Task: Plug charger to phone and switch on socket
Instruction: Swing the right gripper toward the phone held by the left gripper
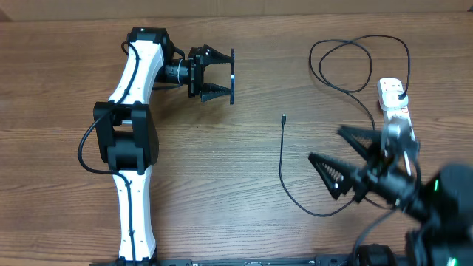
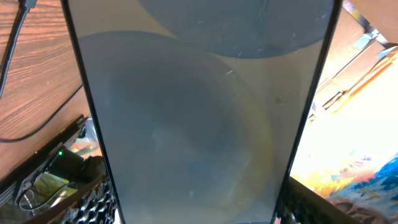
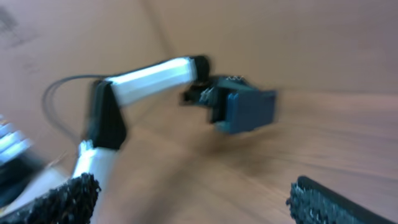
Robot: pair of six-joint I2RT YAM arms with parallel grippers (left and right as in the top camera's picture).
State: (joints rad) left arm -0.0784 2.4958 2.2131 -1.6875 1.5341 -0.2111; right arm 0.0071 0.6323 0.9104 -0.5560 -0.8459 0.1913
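My left gripper [image 1: 222, 75] is shut on the phone [image 1: 232, 76], holding it above the table and edge-on to the overhead camera. In the left wrist view the phone [image 2: 199, 124] fills the frame, clamped by its long sides between my fingers [image 2: 93, 199]. The charger's connector tip [image 1: 284, 118] lies on the table to the right of the phone. Its black cable [image 1: 281, 166] curves on towards the white socket [image 1: 392, 103] at the far right. My right gripper [image 1: 325, 144] hovers open and blurred, right of the cable, with nothing between its fingers [image 3: 68, 199].
The cable forms a loose loop [image 1: 347, 66] at the back right, beside the socket. A stretch of black cable [image 2: 12, 56] shows on the wood at the left of the left wrist view. The right wrist view looks blurrily towards the left arm [image 3: 149, 78] and the phone [image 3: 252, 111].
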